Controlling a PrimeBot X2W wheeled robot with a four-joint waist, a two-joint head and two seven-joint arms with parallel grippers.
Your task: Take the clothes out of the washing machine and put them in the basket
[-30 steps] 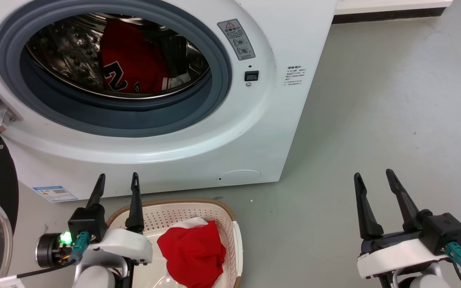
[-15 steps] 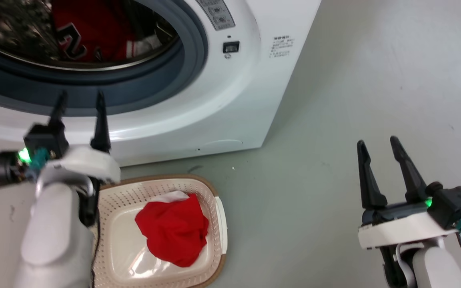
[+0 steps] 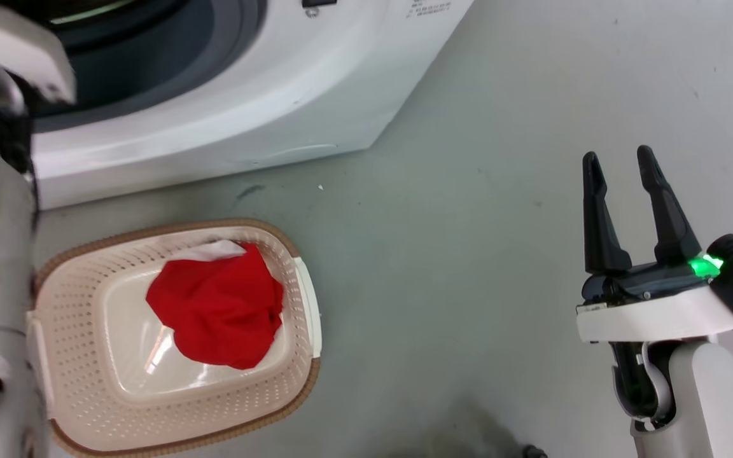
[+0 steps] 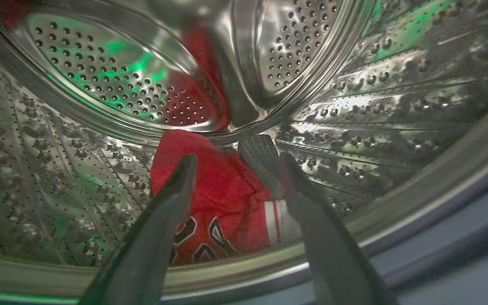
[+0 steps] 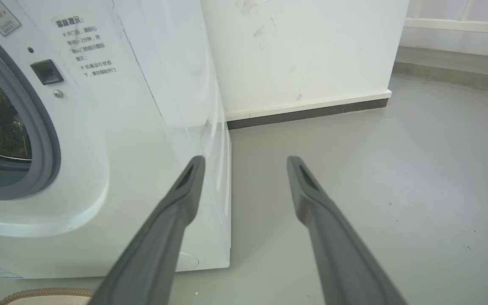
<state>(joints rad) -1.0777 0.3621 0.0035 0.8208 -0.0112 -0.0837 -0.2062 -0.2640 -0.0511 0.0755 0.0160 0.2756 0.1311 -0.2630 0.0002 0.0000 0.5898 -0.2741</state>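
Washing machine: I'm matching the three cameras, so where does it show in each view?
Head view: the washing machine occupies the top left.
Left wrist view: its steel drum surrounds the open left tool, red jersey ahead.
Right wrist view: its white front and side take the left half.
Shared landmark: the grey door seal, in all three.
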